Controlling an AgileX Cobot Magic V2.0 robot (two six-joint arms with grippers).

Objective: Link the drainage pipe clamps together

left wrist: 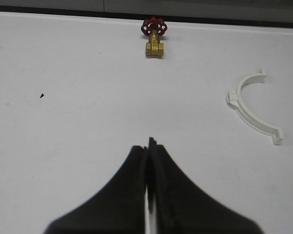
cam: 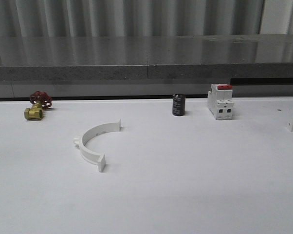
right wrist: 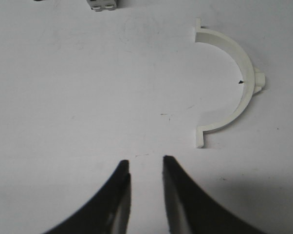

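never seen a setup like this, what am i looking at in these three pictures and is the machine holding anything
This is a two-armed robot at a white table. One picture looks forward over the table; the other two come from cameras on each wrist, so the dark shapes at their lower edge are that arm's pincer.

The left pincer is shut with nothing in it. The right pincer is slightly open, also with nothing in it.

On the table lie a white half-ring clamp, a brass valve with a red handwheel, a small black cylinder and a white breaker with a red top. The right wrist camera sees a second half-ring. The job is to join the two halves into a ring; they lie untouched.
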